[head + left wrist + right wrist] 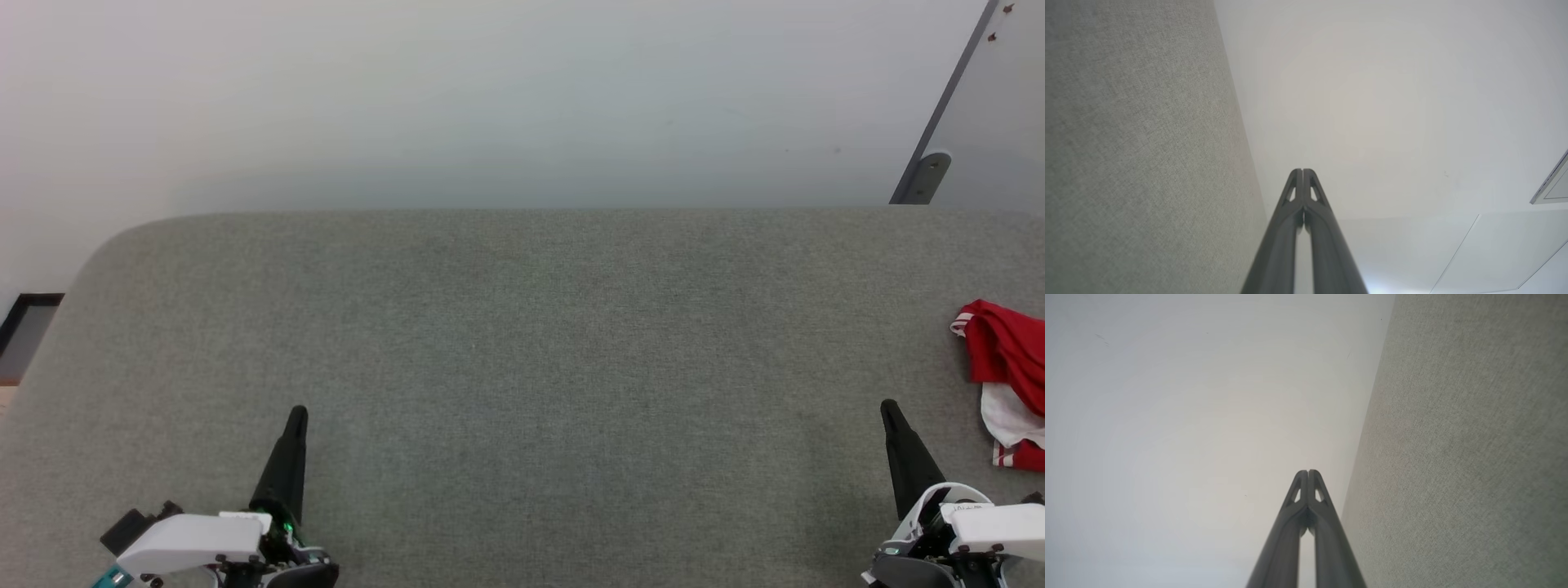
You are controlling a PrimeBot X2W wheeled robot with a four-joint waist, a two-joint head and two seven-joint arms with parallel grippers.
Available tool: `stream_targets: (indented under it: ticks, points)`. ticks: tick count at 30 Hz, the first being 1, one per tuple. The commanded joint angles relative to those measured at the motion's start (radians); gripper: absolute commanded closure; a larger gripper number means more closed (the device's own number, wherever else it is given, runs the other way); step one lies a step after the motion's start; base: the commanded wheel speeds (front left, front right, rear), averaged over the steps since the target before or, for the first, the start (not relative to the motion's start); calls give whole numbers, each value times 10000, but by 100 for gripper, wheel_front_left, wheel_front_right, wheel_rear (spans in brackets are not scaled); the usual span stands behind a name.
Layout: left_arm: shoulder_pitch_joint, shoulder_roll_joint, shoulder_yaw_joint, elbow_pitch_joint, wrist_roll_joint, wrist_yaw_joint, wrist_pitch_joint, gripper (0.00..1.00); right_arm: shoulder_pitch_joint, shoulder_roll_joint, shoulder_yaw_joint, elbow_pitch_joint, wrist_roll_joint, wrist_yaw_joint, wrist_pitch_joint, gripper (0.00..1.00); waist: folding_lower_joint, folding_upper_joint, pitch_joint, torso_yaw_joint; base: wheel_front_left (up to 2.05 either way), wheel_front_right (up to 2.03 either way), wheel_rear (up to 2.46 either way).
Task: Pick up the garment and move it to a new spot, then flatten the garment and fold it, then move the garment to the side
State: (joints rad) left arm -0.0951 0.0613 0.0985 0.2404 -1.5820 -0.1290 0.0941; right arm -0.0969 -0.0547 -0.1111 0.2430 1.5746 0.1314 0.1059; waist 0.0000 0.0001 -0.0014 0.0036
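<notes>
One garment (1008, 353), seemingly crumpled, far right.

Tabletop (522, 327) matt, coarse-woven grey fabric; garment (1008, 351) soft cloth; wall (490, 98) smooth, matt.

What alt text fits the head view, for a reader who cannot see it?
A crumpled red-and-white garment lies on a grey table at the picture's right edge, cut off by the frame. The left gripper and right gripper sit at the bottom corners, jaws shut, apart from the garment.
</notes>
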Motion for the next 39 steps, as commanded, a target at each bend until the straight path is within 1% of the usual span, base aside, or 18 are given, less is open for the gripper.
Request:
stream_targets:
  ticks: [1,5,39]
  points:
    - [-126,-13,28,27,-221,-30,58,100,-160,42,-25,11,218,-13,61,100,0,-1,13,-11,0,0,0]
    - [-192,-28,42,71,-447,-31,132,100,-203,77,-45,26,415,-14,107,100,0,-1,43,-34,0,0,0]
    - [-194,-64,94,67,-363,-33,185,100,-139,70,-36,23,395,-12,108,100,0,-1,45,-36,0,0,0]
